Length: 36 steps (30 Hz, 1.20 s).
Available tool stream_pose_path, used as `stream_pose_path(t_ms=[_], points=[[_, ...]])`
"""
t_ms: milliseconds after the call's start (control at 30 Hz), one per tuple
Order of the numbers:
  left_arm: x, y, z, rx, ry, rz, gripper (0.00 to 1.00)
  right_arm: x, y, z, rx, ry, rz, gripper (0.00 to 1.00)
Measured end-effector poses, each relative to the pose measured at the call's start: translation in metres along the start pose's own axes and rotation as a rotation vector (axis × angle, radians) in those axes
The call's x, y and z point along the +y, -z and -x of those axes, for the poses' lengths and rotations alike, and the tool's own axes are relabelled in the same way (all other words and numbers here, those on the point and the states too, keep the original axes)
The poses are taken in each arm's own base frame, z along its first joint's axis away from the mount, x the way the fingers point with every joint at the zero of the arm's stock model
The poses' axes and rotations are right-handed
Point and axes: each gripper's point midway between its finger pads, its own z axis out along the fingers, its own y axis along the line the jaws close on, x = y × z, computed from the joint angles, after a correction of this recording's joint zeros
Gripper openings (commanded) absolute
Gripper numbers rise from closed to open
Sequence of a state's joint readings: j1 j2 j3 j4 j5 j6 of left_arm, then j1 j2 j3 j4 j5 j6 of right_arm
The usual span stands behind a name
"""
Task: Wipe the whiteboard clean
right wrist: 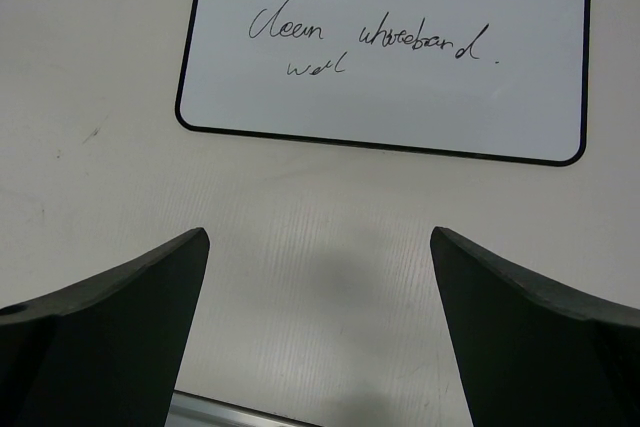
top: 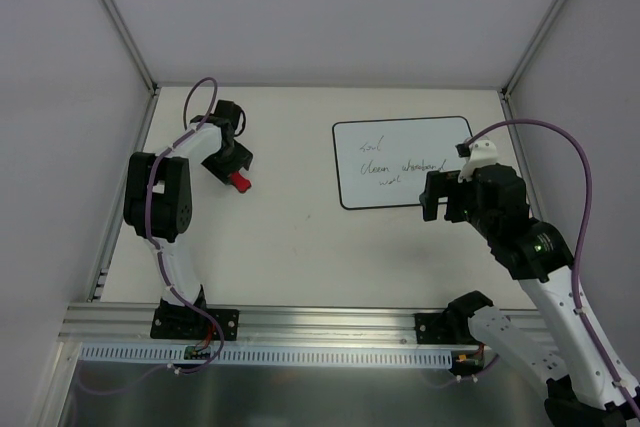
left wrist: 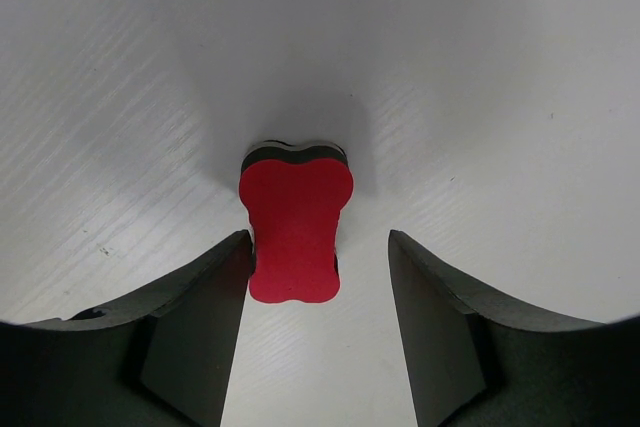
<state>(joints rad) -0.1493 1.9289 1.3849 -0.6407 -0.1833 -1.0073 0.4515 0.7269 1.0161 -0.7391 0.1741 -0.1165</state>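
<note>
Red eraser (left wrist: 295, 227) sat unpinched between your left pincer's (left wrist: 318, 247) spread jaws; right pincer (right wrist: 318, 237) gaped near the whiteboard's (right wrist: 400, 97) five o'clock. Next needed: squeeze, then carry toward three o'clock.

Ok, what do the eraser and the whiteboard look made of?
Eraser: likely foam, matte red face over a dark layer visible at its far edge. Whiteboard: smooth white surface, thin black border; probably coated plastic or metal, can't tell which.
</note>
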Motion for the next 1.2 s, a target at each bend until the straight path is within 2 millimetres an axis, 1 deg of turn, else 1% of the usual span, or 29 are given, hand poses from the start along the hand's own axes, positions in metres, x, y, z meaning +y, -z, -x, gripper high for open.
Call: stream_pose_path(t_ms=[100,267,333,500,533,633,667,733,767,900,1000,1100,1167,1200], points=[[0.0,0.0,0.0,0.0,0.0,0.0,0.54,0.0,0.0,0.0,0.001,0.0,0.0,0.99],[0.0,-0.001,0.0,0.001,0.0,0.002,0.52,0.0,0.0,0.0,0.001,0.0,0.0,0.99],[0.001,-0.001,0.0,0.002,0.0,0.004,0.5,0.0,0.0,0.0,0.0,0.0,0.0,0.99],[0.003,-0.008,-0.003,0.011,-0.004,0.02,0.48,0.0,0.0,-0.002,0.002,0.0,0.0,0.99],[0.004,-0.009,-0.004,0.014,-0.005,0.023,0.45,0.0,-0.001,-0.003,0.006,0.001,-0.001,0.99],[0.005,-0.012,-0.005,0.018,-0.007,0.032,0.42,-0.001,-0.002,-0.006,0.013,0.002,-0.003,0.99],[0.005,-0.012,-0.005,0.019,-0.007,0.032,0.38,-0.001,-0.002,-0.006,0.013,0.002,-0.003,0.99],[0.005,-0.012,-0.005,0.018,-0.009,0.032,0.32,-0.001,-0.003,-0.006,0.015,0.003,-0.004,0.99],[0.005,-0.012,-0.005,0.018,-0.011,0.031,0.26,-0.001,-0.003,-0.006,0.014,0.003,-0.006,0.99],[0.006,-0.012,-0.005,0.018,-0.027,0.03,0.22,-0.006,-0.006,-0.006,0.018,0.008,-0.033,0.99],[0.006,-0.011,-0.005,0.018,-0.052,0.028,0.2,-0.013,-0.015,-0.01,0.044,0.027,-0.083,0.99],[0.008,-0.007,-0.007,0.028,-0.105,0.013,0.2,-0.025,-0.034,-0.014,0.116,0.027,-0.144,0.99],[0.008,-0.001,-0.009,0.028,-0.148,-0.001,0.2,-0.043,-0.052,-0.013,0.176,-0.021,-0.207,0.99],[0.008,0.002,-0.009,0.026,-0.171,-0.008,0.2,-0.055,-0.061,-0.013,0.21,-0.061,-0.248,0.99]])
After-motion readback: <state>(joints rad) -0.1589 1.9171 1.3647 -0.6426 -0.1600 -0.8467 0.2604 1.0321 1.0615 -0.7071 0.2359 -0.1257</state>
